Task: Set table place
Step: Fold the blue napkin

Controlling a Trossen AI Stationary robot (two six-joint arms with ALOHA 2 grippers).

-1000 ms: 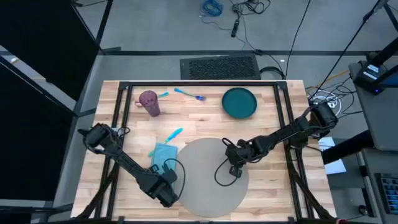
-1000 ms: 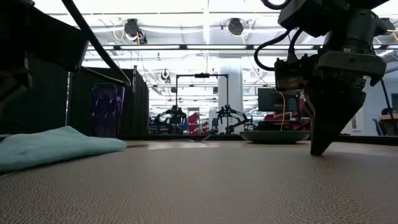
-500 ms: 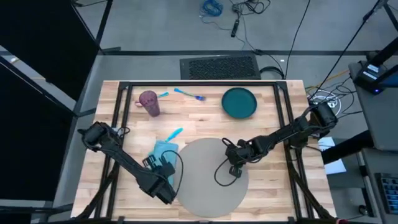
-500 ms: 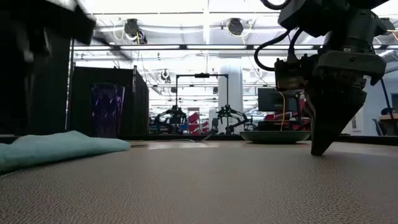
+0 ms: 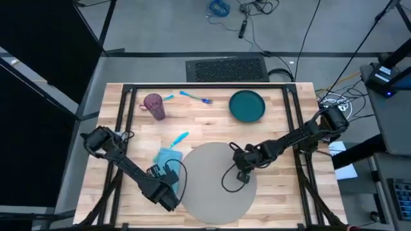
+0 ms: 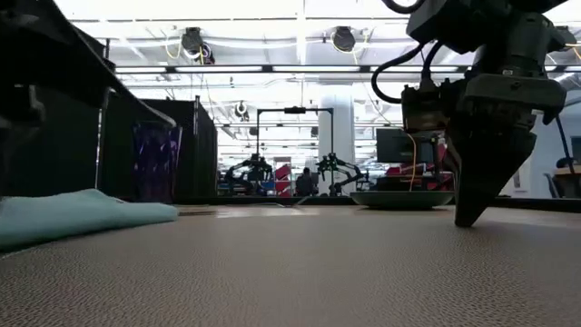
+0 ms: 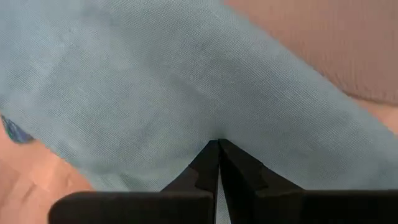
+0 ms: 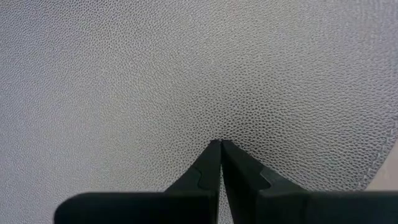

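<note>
- We see the grey placemat (image 5: pixel 214 182), the place being set, lying flat at the near middle of the wooden table (image 5: pixel 276 192).
- A teal cloth napkin (image 5: pixel 168 158) lies just left of the mat; we cannot tell whether its edge overlaps the rim.
- Further back stand a purple cup (image 5: pixel 154 106), a dark teal plate (image 5: pixel 247 106), and blue utensils (image 5: pixel 194 97) between them. 1 more blue utensil (image 5: pixel 179 138) lies just behind the napkin.
- We judge the main risk to be the napkin: a pinch on 1 thin layer could let it unfold or drag, sweeping the nearby utensil or nudging the mat.
- A second risk: the right arm low over the mat could shift it if it moves sideways while touching.
- The left gripper (image 7: pixel 218 148) sits low over the napkin, fingers pressed together, with no cloth visibly caught between them.
- The right gripper (image 8: pixel 221 147) is over the mat's right part, fingers also together and holding nothing; its tip is at or just above the surface.
</note>
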